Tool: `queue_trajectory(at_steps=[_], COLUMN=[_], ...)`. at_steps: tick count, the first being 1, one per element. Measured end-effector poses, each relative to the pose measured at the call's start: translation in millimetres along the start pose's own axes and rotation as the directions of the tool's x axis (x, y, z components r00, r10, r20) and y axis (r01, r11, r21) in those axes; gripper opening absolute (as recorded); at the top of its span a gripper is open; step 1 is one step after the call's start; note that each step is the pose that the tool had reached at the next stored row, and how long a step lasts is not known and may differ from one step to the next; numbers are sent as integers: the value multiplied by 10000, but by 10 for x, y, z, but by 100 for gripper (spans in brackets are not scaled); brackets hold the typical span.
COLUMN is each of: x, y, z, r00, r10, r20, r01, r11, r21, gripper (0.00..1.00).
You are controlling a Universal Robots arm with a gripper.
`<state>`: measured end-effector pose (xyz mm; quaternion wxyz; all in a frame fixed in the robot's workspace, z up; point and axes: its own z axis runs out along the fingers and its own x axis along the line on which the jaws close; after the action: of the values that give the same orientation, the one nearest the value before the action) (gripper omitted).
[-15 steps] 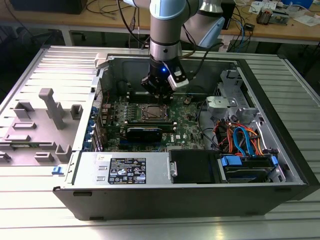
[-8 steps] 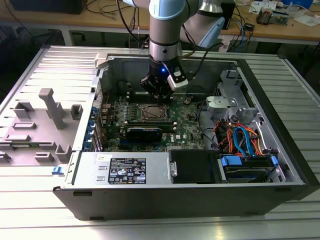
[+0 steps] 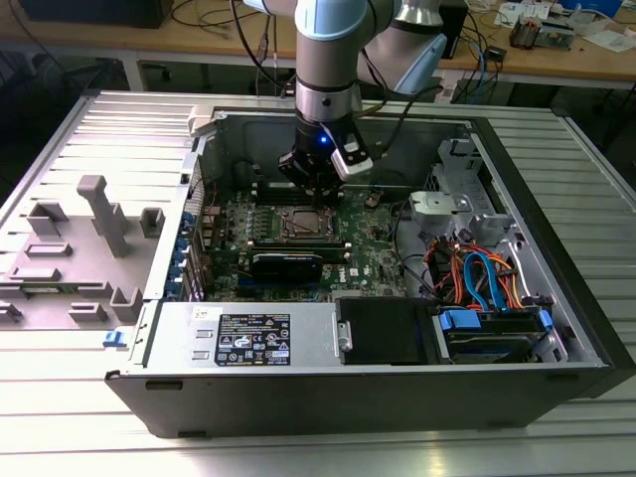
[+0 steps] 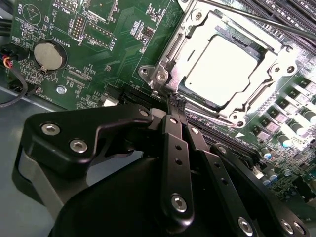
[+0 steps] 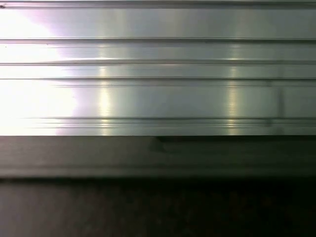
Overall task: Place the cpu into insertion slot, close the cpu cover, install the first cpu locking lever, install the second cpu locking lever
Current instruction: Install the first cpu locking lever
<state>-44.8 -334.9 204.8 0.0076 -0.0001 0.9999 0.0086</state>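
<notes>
The cpu (image 4: 226, 70) lies flat in the insertion slot (image 4: 191, 94), its dull grey face up. The cpu cover (image 4: 170, 53), a silver frame, lies down around it, and the chip shows through its window. A thin locking lever rod (image 4: 256, 19) runs along the socket's far side. My gripper (image 4: 176, 101) is shut, its black fingers pressed together with the tips at the socket's near edge, just off the cover's corner. In the exterior view the gripper (image 3: 314, 192) hangs straight down over the socket (image 3: 303, 225) inside the open computer case.
Long black memory slots (image 4: 296, 10) flank the socket, and a coin battery (image 4: 49, 54) sits on the green board. A black fan block (image 3: 286, 264), a power supply (image 3: 248, 336) and cable bundles (image 3: 477, 273) crowd the case. Grey fixtures (image 3: 99, 214) stand on the ribbed metal table (image 5: 158, 74).
</notes>
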Motion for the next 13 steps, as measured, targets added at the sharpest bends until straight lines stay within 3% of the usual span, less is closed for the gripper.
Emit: queue_trajectory(at_steps=[5,8,13], x=[0,-2,-2], y=[-3,-1,-27], z=[0,-65,-43], r00=[10000,10000,10000], r10=[1,0,1], r20=[3,4,4], r01=[-1,0,-1], r11=[10000,10000,10000], r21=[-4,-24,-33], gripper=[11,11,11])
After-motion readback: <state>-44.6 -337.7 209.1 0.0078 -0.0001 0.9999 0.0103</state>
